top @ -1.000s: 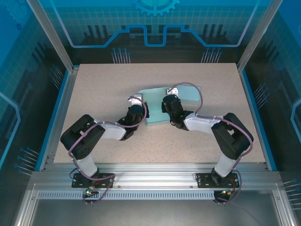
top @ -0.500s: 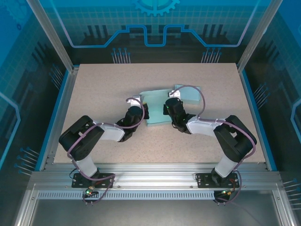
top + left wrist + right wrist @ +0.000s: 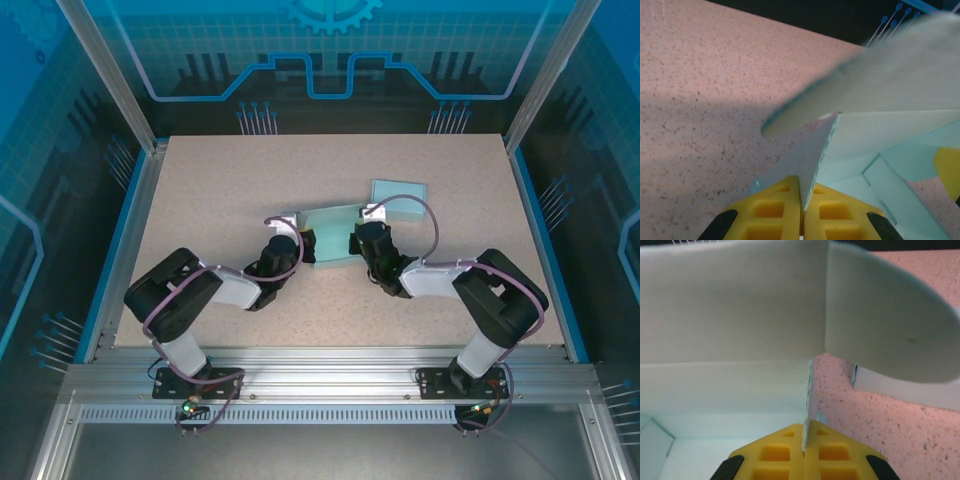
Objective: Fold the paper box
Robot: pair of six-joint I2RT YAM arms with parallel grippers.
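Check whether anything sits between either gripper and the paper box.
Nothing visible does. The left gripper and the right gripper are each shut on a thin side wall of the paper box, with the yellow pads directly against the card.

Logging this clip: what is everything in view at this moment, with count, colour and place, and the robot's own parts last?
pale teal paper box: 1, pale teal, mid-table between the two grippers, partly folded with walls raised
folded pale teal paper piece with raised sides: 1, pale teal, on the table beyond and right of the box; whether it joins the box cannot be told
speckled beige table: 1, beige
aluminium frame: 1, silver, along the near edge
robot arms: 2, black and white, left arm and right arm, both reaching to the box
left gripper: 1, yellow fingers, shut on a box wall
right gripper: 1, yellow fingers, shut on a box wall
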